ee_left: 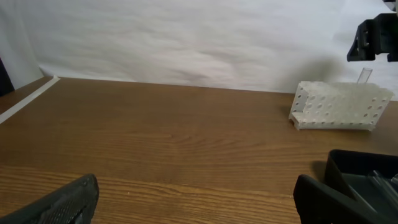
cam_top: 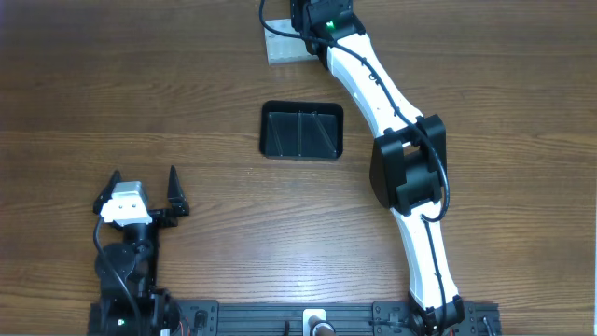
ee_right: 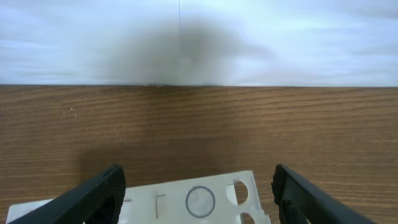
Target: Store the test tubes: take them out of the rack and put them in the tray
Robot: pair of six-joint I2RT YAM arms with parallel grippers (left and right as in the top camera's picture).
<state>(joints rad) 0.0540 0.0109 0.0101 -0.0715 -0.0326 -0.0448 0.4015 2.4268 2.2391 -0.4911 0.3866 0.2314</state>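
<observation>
From above, the right arm point(cam_top: 396, 140) stretches from its base at the lower right up to the far edge of the surface point(cam_top: 140, 84). There the right hand point(cam_top: 311, 26) sits over the white rack point(cam_top: 278, 49), which partly shows beside the wrist. The black tray point(cam_top: 266, 135) lies nearer the middle, apart from the rack, with clear stored tubes point(cam_top: 300, 126) lying flat inside it. The left hand point(cam_top: 143, 175) rests low at the near left, well apart from both. Its fingers are spread wide and hold nothing.

The left wrist view looks across the wood between the left hand's point(ee_left: 199, 205) own parted, empty fingers. The rack point(ee_left: 339, 106) stands on the surface by the white backdrop point(ee_left: 186, 37), and one test tube point(ee_left: 365, 76) stands upright out of its far end. The right hand point(ee_left: 375, 38) hangs just above that tube, though whether they touch cannot be told. A corner of the tray point(ee_left: 348, 165) shows close by, with the stored tubes point(ee_left: 382, 180) inside.

In the right wrist view the right hand point(ee_right: 200, 199) looks at a slant across the wood, with the rack point(ee_right: 146, 202) at the bottom edge. Its two dark fingers are held wide apart — one on each side — and grip nothing. Between them the round mouth of the test tube point(ee_right: 200, 190) shows in one hole, with empty holes just beside it.
</observation>
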